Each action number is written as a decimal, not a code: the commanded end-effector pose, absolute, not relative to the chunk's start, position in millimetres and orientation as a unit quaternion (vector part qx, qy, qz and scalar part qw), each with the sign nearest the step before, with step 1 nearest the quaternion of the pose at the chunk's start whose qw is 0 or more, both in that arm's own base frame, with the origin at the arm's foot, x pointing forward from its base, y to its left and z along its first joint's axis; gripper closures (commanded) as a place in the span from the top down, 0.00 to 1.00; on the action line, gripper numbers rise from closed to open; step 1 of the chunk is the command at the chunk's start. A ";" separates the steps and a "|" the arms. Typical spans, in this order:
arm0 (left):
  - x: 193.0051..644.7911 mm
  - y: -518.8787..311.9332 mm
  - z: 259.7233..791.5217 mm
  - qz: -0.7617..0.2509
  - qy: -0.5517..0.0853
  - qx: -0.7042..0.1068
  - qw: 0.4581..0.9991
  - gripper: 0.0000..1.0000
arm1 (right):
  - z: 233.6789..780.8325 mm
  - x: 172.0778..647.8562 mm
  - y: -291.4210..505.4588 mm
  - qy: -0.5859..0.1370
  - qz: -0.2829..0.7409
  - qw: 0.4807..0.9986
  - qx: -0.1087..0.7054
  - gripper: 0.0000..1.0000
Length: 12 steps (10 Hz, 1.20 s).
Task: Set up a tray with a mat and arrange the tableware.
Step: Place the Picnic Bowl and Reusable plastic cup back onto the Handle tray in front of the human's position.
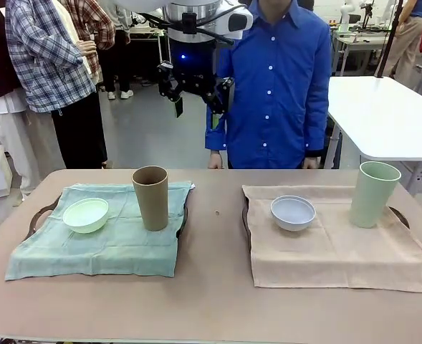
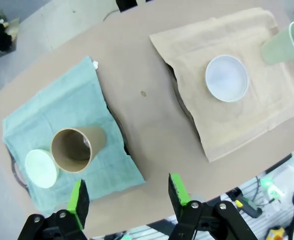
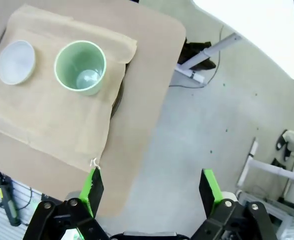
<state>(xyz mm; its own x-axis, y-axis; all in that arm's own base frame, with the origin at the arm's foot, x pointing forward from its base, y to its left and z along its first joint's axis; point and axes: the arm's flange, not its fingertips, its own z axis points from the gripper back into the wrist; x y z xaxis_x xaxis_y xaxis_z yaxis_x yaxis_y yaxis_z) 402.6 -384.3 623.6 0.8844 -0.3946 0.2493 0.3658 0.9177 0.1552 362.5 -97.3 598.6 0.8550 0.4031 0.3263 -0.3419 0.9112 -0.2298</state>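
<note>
Tableware looks fully arranged: the brown cup [image 1: 151,197] stands upright just beside the mint green bowl [image 1: 86,214] on the green mat [image 1: 103,244], and the pale green cup [image 1: 372,193] stands apart from the white bowl [image 1: 293,212] on the beige mat [image 1: 339,247]. Left gripper [image 2: 129,197] hangs high above with fingers spread and empty, the brown cup ahead of its fingertips. Right gripper [image 3: 150,192] is also wide open and empty just past the table's near right corner, nearer the pale green cup.

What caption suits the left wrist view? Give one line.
Open left hand high above brown cup, mint bowl, white bowl on cloth mats.
</note>
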 end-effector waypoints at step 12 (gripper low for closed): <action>399.1 -389.2 621.7 -0.204 -0.136 0.047 0.968 0.84 | 587.8 375.6 -104.5 -0.173 0.184 0.964 -0.085 1.00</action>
